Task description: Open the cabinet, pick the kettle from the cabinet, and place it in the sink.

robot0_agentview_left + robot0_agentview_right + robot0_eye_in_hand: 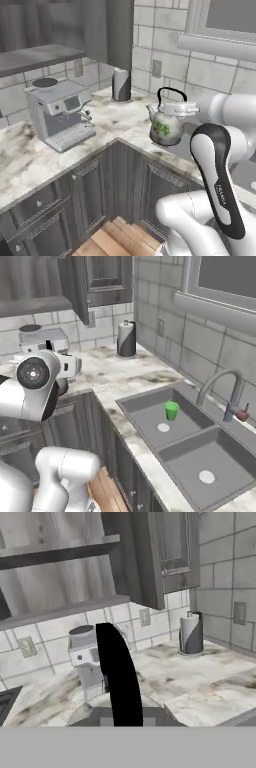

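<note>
The kettle [165, 127], round and silvery with a greenish patch, hangs just above the counter at its inner corner. My gripper [176, 107] is shut on it at the foot of its thin black handle [172, 91]. In the hand view that handle [117, 672] rises as a black band right in front of the camera, above the kettle's lid [145, 709]. The cabinet [60, 557] stands open on the wall, its shelves bare, its door [172, 552] swung out. The two-basin sink [150, 423] lies to the right of the arm in the right base view.
A boxy grey coffee machine [57, 112] stands on the counter under the cabinet. A paper towel roll [121, 84] is in the corner by the tiled wall. A small green cup [171, 410] sits in the farther basin, and the faucet [220, 381] arches over the sink's back edge.
</note>
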